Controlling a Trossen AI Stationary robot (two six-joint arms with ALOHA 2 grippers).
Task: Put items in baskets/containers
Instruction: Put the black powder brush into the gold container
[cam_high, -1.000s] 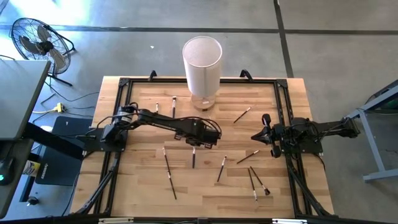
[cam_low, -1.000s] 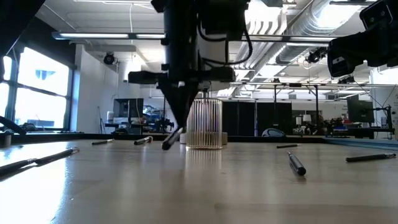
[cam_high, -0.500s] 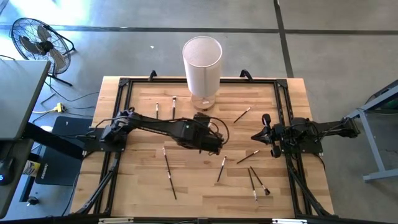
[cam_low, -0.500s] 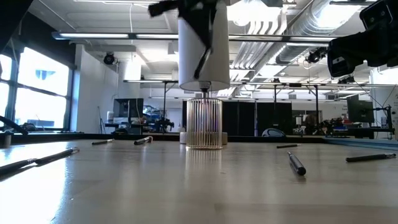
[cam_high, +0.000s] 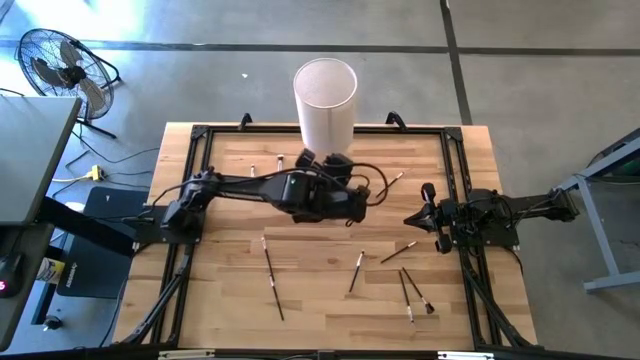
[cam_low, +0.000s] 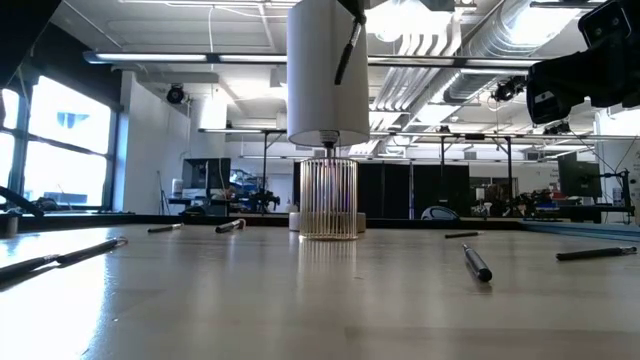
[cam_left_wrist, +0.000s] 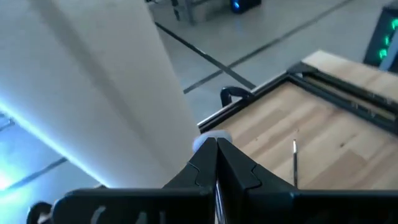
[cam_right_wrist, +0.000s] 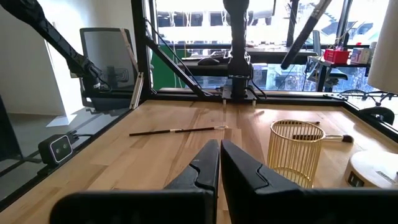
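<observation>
Table (cam_high: 230, 300): it carries everything, and we see most of the work left on its near half, well apart from the container at the far edge.
Cylinder (cam_high: 325, 100): tall and white, it stands at the far edge just behind the container. We take it for an obstacle, not a target, which would explain the high approach beside it.
Left gripper (cam_left_wrist: 216, 144): reached out to the foot of the cylinder and raised well above the table. Its fingers are pressed together on a thin handle, gripped firmly so the load cannot slip during the carry.
Right gripper (cam_right_wrist: 219, 152): parked raised at the right side of the table, its fingers drawn together on nothing. We judge that it waits clear of the other arm's path.
Cup (cam_low: 328, 197): small, ribbed and yellowish, it stands upright in front of the cylinder. We cannot tell whether anything is inside it.
Brushes (cam_high: 272, 268): about nine lie flat and scattered, some near the cup and most toward the near edge.
Brush (cam_low: 347, 50): the held one hangs tilted, high over the cup. We judge it needs to come upright and lower before release, since the cup is much shorter than it.
</observation>
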